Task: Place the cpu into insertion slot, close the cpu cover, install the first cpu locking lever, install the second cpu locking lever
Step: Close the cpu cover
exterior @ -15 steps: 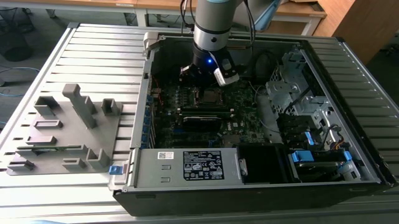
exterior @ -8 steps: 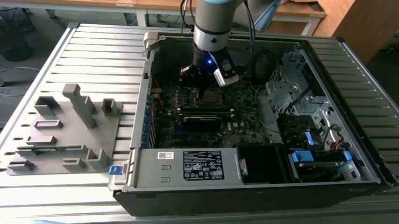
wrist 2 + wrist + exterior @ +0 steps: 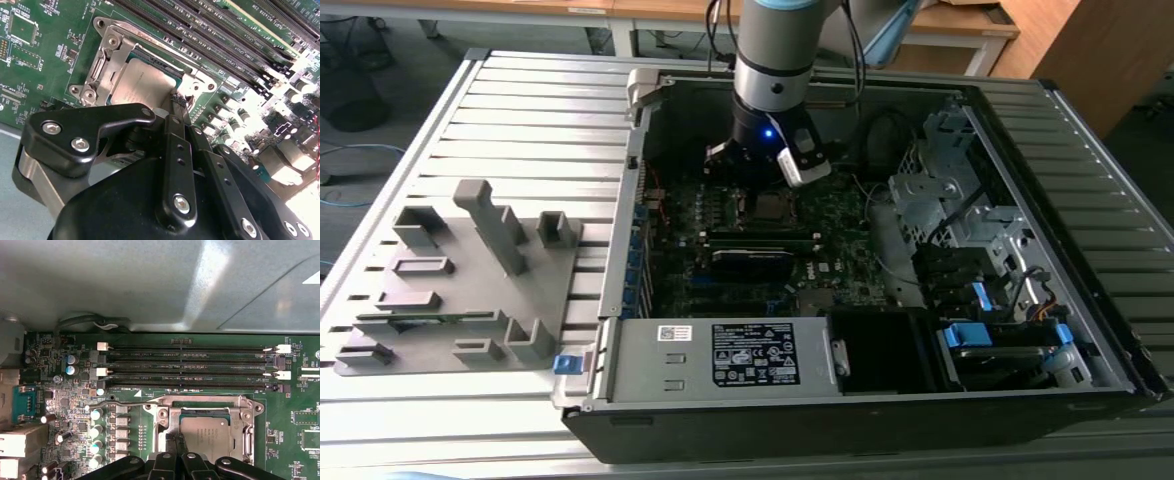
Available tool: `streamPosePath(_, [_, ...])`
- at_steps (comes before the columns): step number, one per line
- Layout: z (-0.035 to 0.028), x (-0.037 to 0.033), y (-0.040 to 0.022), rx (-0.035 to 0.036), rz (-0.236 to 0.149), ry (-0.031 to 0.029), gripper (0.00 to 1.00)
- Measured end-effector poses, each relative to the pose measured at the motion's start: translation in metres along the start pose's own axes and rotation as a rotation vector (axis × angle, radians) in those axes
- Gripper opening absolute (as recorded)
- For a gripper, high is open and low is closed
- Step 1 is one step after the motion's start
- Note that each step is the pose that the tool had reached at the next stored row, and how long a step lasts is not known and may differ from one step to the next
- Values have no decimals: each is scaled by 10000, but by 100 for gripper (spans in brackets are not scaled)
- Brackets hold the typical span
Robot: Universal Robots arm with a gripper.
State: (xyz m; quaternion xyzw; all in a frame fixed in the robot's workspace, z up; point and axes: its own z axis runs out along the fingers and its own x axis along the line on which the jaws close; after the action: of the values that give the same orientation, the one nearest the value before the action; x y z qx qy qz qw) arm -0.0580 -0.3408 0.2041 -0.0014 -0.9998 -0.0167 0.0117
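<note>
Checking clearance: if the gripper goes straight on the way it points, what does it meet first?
Most likely the rim of the cpu cover, at the edge beside the cpu. The gripper looks very close above that edge in the second wrist view, though depth is unclear.

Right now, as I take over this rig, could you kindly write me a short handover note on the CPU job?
Hand: shut, at the edge of the cpu cover; whether it pinches anything is unclear.
The cpu sits in the insertion slot, with the cpu cover down over it.
Done: cpu placed, cover closed.
Left: both locking levers unconfirmed. One lever lies flat along the memory slots; latching unclear.
</note>
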Motion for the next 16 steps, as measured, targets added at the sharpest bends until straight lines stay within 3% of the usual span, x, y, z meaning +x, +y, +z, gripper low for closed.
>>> streamPosePath(16, [20,54,-1,1,-1,-21,11])
